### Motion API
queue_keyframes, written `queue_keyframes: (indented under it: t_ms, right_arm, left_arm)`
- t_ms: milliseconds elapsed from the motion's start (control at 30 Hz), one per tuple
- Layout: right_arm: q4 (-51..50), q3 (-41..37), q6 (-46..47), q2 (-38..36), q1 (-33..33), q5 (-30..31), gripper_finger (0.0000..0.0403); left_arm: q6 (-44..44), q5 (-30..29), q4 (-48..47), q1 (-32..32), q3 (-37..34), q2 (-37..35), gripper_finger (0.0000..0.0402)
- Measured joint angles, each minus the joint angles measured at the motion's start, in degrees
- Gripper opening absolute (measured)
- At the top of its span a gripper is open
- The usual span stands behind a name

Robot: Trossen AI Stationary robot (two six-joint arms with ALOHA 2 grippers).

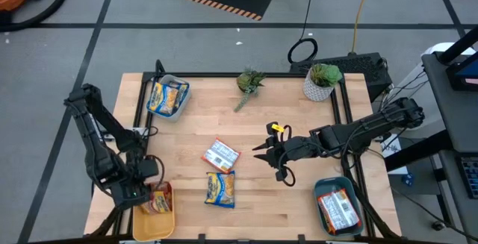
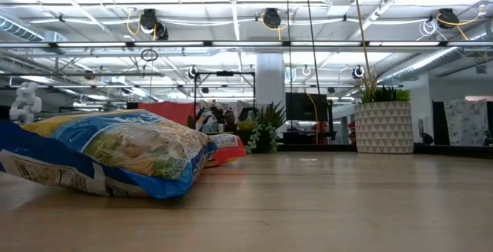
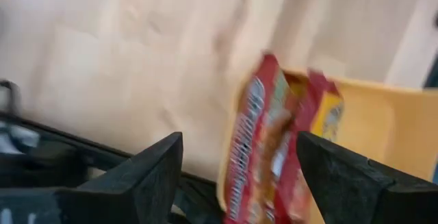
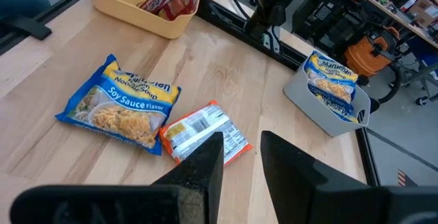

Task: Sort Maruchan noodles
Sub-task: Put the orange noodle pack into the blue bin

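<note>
Three bins split the packets by colour: red ones stand in our yellow bin (image 1: 153,225), blue ones in the grey bin (image 1: 179,98). A blue packet (image 1: 220,188) and an orange packet (image 1: 220,155) lie mid-worktop (image 1: 299,207). Our left pincer (image 3: 236,166) hovers wide over the red packet (image 3: 270,152), empty. Our right pincer (image 1: 261,152) points at the orange one, narrowly open, empty.

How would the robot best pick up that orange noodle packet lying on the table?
The flat orange crinkly plastic noodle packet lies face-down on the wooden table. Probably come straight down with the right hand, open beside it, and pinch across its narrower width.
</note>
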Motion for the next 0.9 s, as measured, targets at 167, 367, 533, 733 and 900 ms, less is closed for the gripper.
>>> queue_keyframes:
  t_ms: [167, 367, 533, 733, 900]
  right_arm:
    - [0.6, 0.0, 0.7, 0.0, 0.0, 0.0, 0.0103]
    - [3.4, 0.0, 1.3, 2.6, 0.0, 0.0, 0.0124]
    - [5.9, 0.0, 1.3, 6.3, -1.4, -0.1, 0.0148]
    - [6.6, 0.0, 3.2, 9.2, -4.8, -5.1, 0.0171]
    - [6.8, 0.0, 5.8, 11.1, -6.3, -7.2, 0.0185]
  left_arm:
    - [4.4, -8.9, -2.5, 2.5, 3.6, 0.0, 0.0289]
    - [13.6, -23.7, -1.3, 5.5, 4.1, 0.0, 0.0289]
    - [18.6, -25.3, -1.3, 9.4, 4.1, 0.0, 0.0289]
    - [24.0, -25.4, 1.2, 13.8, 4.1, 0.0, 0.0289]
    - [29.5, -28.8, 7.4, 15.6, 3.7, 0.0, 0.0289]
